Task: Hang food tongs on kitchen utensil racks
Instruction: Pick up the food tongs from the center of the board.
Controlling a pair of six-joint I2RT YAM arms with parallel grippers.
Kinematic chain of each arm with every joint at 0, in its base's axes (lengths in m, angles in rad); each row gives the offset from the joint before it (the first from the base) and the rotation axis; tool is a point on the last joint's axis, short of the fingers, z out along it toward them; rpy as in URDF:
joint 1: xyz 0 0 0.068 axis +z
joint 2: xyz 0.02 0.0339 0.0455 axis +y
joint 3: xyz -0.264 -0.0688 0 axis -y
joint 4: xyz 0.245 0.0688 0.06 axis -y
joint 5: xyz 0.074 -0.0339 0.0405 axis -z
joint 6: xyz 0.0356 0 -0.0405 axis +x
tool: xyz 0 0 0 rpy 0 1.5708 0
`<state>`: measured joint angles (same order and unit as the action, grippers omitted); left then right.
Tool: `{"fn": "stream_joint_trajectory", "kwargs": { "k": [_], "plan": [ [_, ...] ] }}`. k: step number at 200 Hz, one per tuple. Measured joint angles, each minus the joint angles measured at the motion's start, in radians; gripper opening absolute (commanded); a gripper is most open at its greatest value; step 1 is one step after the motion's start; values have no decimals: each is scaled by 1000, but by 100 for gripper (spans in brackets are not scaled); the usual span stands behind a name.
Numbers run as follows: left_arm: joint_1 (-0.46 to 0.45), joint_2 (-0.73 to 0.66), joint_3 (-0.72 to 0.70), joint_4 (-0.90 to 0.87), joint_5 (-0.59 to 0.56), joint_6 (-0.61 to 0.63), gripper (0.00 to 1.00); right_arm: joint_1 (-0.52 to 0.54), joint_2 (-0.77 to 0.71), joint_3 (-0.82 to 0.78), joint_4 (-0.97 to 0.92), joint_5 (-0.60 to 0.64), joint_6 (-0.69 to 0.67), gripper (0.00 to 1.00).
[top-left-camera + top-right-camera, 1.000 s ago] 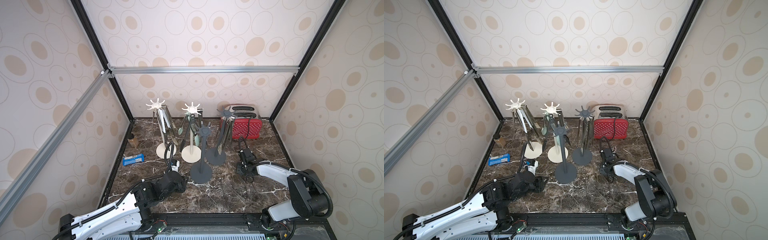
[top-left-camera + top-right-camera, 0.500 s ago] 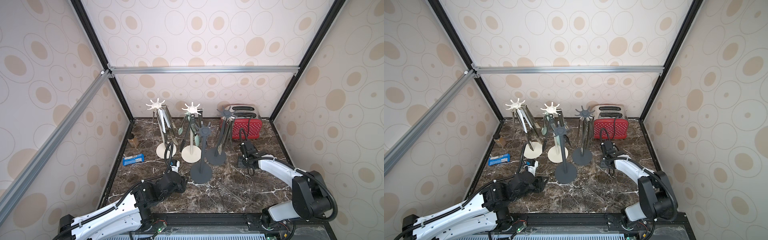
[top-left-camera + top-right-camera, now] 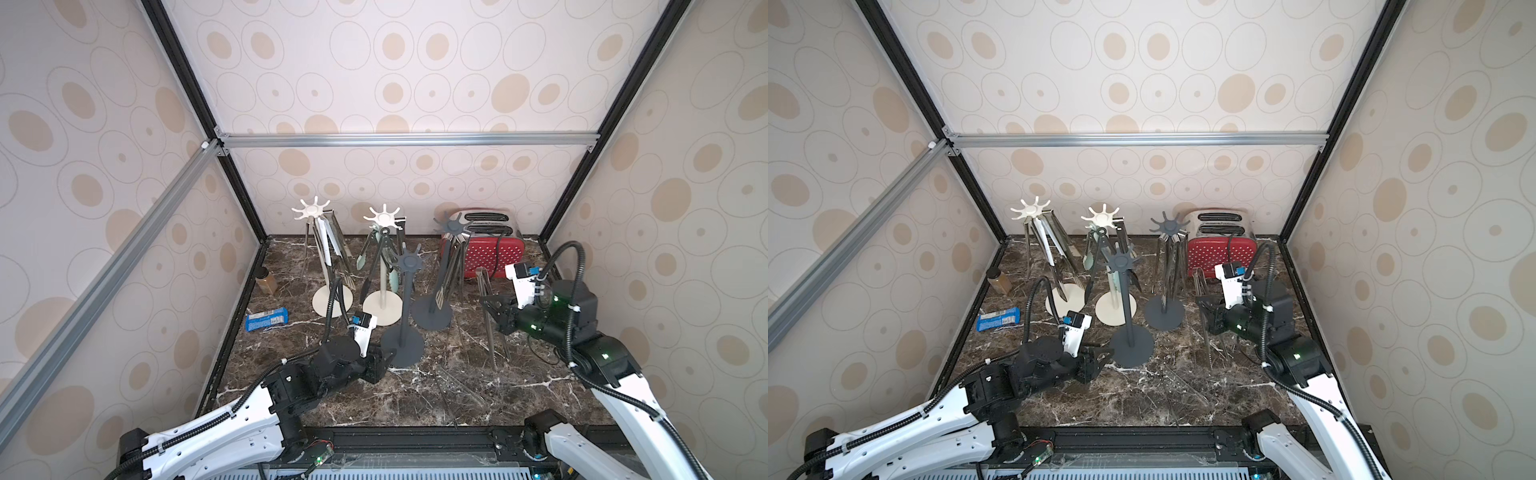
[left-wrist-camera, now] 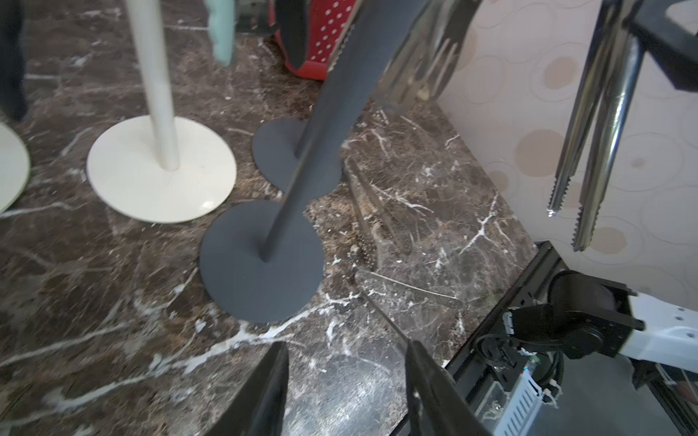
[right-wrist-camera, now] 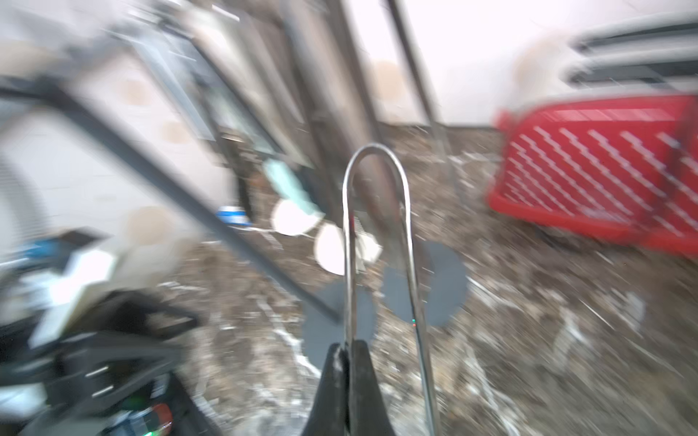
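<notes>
My right gripper (image 3: 492,309) (image 5: 347,351) is shut on one arm of a pair of steel food tongs (image 3: 483,286) (image 3: 1201,282) (image 5: 409,226). They hang upright over the marble, bend uppermost, beside the toaster. Several tongs hang on the two cream-white kitchen utensil racks (image 3: 311,210) (image 3: 381,216) and on the rear dark grey rack (image 3: 451,224). The front dark grey rack (image 3: 409,262) (image 4: 260,260) carries none. My left gripper (image 3: 384,361) (image 3: 1100,357) (image 4: 345,347) is open and empty, low by that rack's base. Another steel pair (image 4: 408,288) lies flat on the marble.
A red and silver toaster (image 3: 490,253) stands at the back right, its black cable trailing under my right arm. A blue packet (image 3: 266,319) and a small brown jar (image 3: 266,281) lie along the left wall. The four rack bases crowd the middle.
The right gripper has closed on the tongs and raised them off the marble, bend uppermost. The left arm has barely moved.
</notes>
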<state>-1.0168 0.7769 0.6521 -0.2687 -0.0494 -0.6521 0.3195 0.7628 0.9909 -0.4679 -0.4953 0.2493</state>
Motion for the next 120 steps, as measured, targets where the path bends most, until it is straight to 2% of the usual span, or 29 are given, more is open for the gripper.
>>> {"fn": "stream_joint_trajectory", "kwargs": {
  "k": [27, 50, 79, 120],
  "plan": [
    [0, 66, 98, 38, 74, 87, 50, 1, -12, 21, 128, -224, 87, 0],
    [0, 137, 200, 74, 132, 157, 51, 17, 5, 27, 262, -341, 199, 0],
    [0, 207, 295, 126, 174, 229, 53, 90, 44, 52, 425, -397, 325, 0],
    [-14, 252, 361, 209, 219, 297, 53, 260, 117, 132, 566, -385, 416, 0]
  ]
}}
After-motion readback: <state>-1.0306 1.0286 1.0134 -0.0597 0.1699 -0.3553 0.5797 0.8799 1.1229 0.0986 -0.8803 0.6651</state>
